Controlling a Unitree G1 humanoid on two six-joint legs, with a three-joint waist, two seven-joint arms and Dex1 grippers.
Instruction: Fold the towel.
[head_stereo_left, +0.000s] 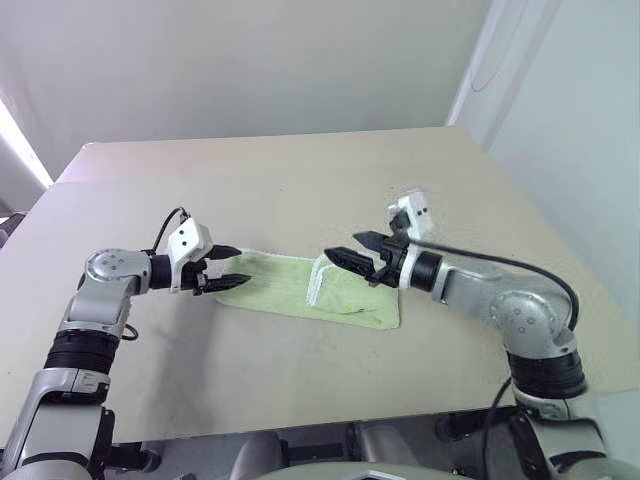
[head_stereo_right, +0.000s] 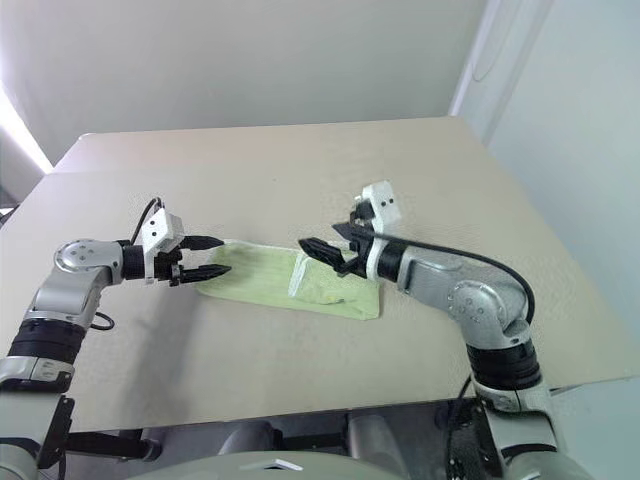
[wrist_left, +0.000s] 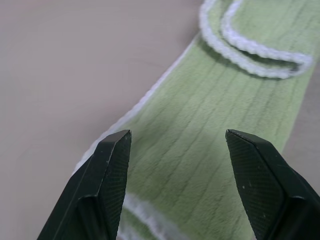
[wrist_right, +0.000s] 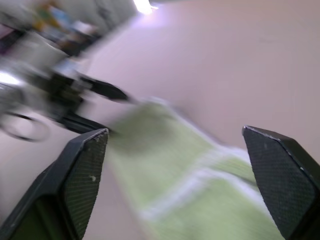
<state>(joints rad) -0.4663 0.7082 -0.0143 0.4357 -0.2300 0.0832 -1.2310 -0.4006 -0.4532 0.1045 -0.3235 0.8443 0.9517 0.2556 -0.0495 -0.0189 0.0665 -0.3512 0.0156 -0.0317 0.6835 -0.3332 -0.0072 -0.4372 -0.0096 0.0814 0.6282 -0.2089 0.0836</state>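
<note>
The towel (head_stereo_left: 280, 285) is a light green strip with white trim, lying flat on the table between my two arms. Its right part is doubled over, and a white-trimmed edge (head_stereo_left: 322, 282) stands up at the fold. My left gripper (head_stereo_left: 240, 266) hovers at the towel's left end, open, with the cloth (wrist_left: 200, 150) showing between and beyond its fingers. My right gripper (head_stereo_left: 345, 248) hangs well above the raised fold, open wide with nothing between its fingers. The right wrist view looks along the towel (wrist_right: 170, 175) toward the left gripper (wrist_right: 95, 107).
The beige table (head_stereo_left: 300, 180) stretches well beyond the towel to a pale wall at the back. Its front edge (head_stereo_left: 300, 425) runs close below my arms, and its right edge (head_stereo_left: 560, 230) passes just behind my right arm. A black cable (head_stereo_left: 530, 265) loops over that arm.
</note>
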